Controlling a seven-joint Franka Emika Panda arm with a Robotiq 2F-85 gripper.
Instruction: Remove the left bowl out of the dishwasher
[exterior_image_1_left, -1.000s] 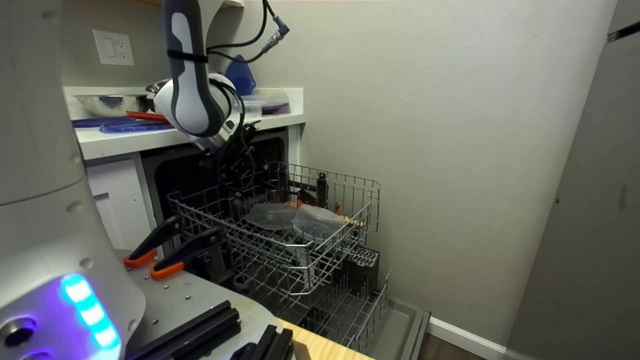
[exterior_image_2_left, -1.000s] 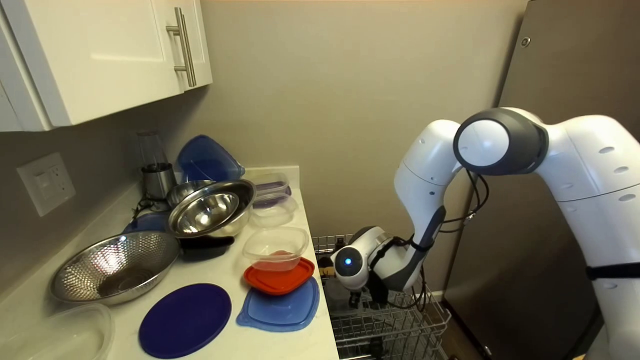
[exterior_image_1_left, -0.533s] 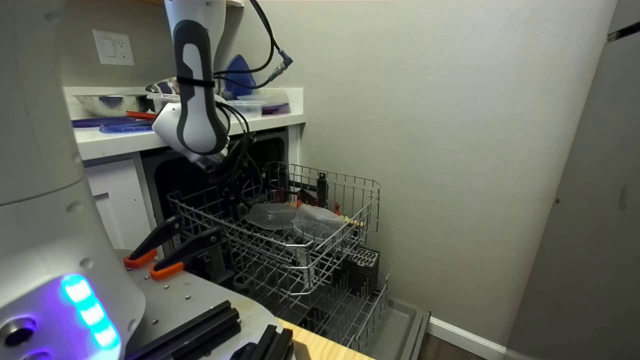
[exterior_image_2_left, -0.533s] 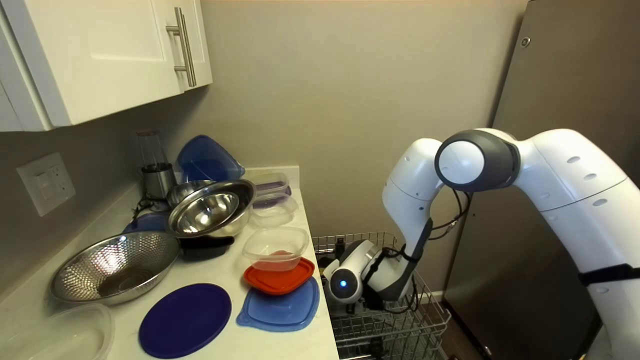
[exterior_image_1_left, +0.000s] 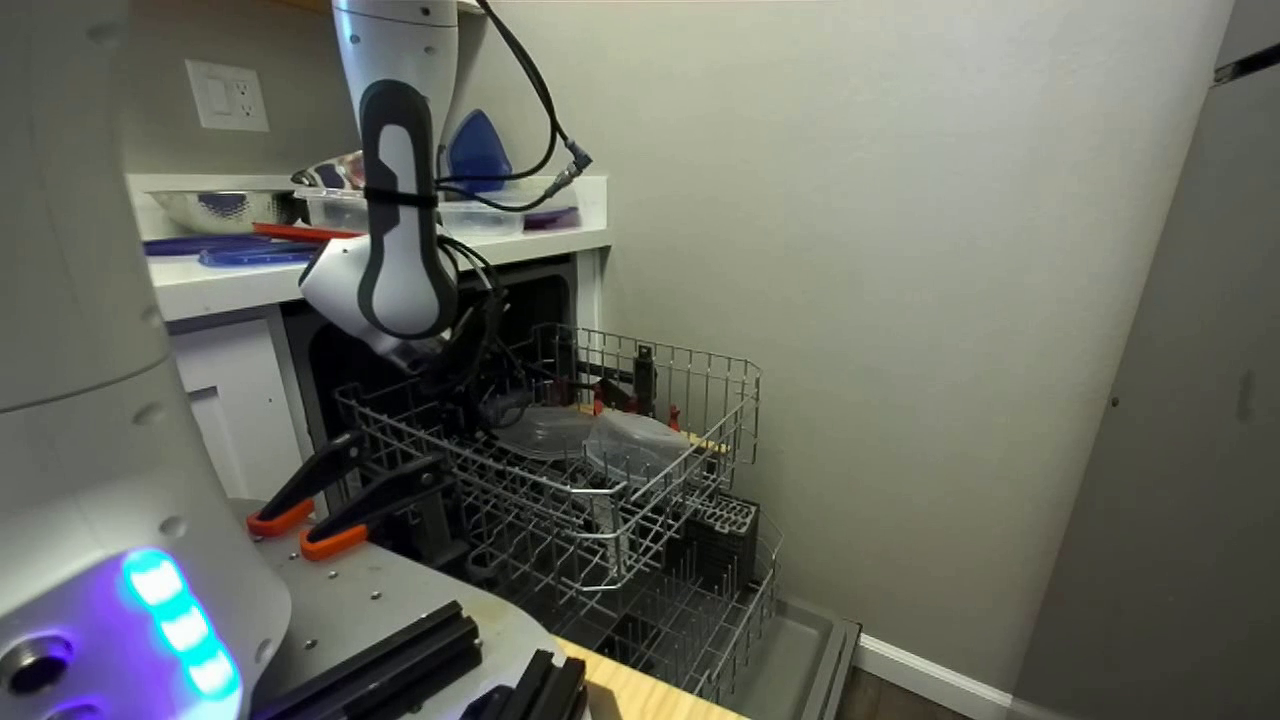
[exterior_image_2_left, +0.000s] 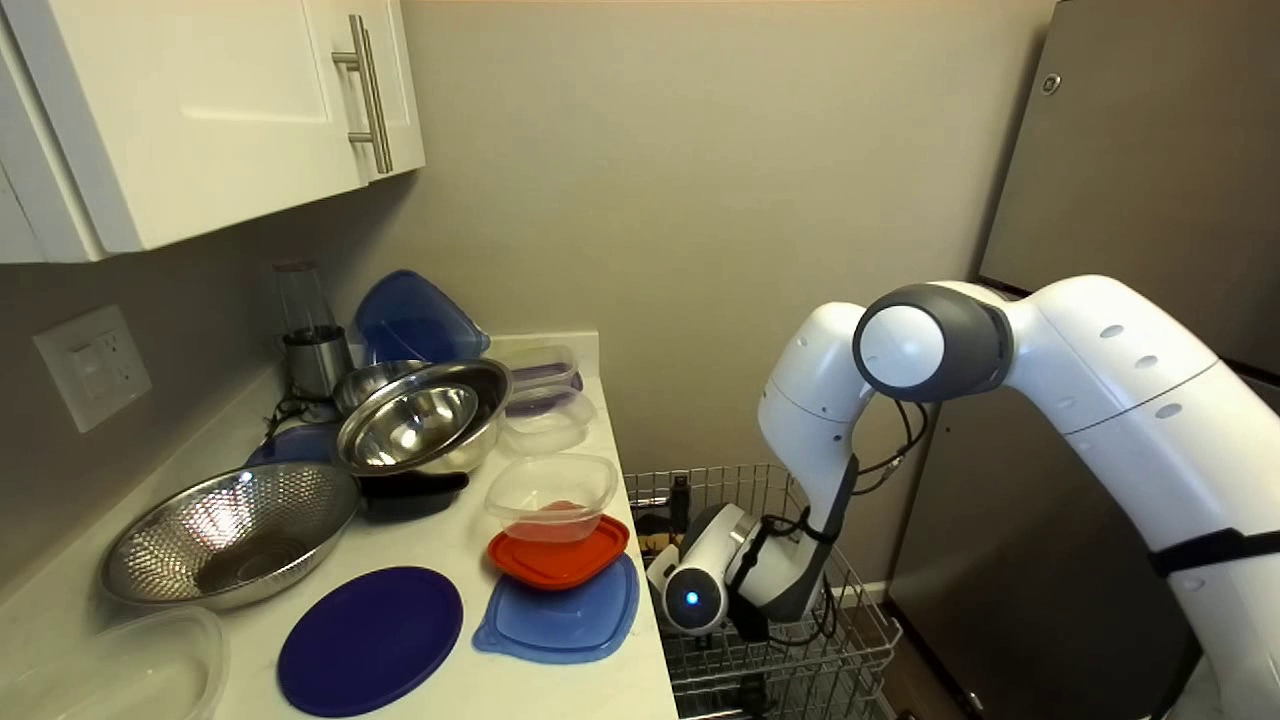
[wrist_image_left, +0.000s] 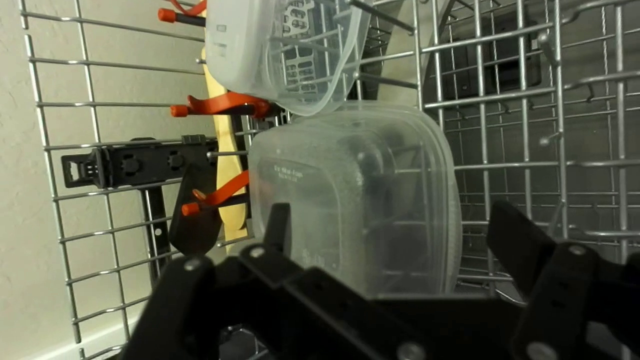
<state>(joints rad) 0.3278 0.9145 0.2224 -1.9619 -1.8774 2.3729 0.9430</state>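
We had the gripper (wrist_image_left: 390, 225), jaws well apart, over the left food container (wrist_image_left: 350, 190), apparently for a pinch across it; it lay tilted, presumably to drain, in the upper wire rack (exterior_image_1_left: 598, 491) of the dishwasher (exterior_image_1_left: 800, 640). In the wrist view, a second container (wrist_image_left: 245, 50) sat at eleven o'clock, a plain wall (wrist_image_left: 20, 225) at nine.

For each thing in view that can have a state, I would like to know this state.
Tool: open
Dishwasher door: lowered open
Upper rack: pulled out
Lower rack: pulled out
Left bowl: in the upper rack, not gripped
Right bowl: in the upper rack, not gripped
Wall cabinet: closed
Robot base lights: lit
Colander: upright
Round dark-blue lid: lying flat
Wall switch: on or off, cannot tell
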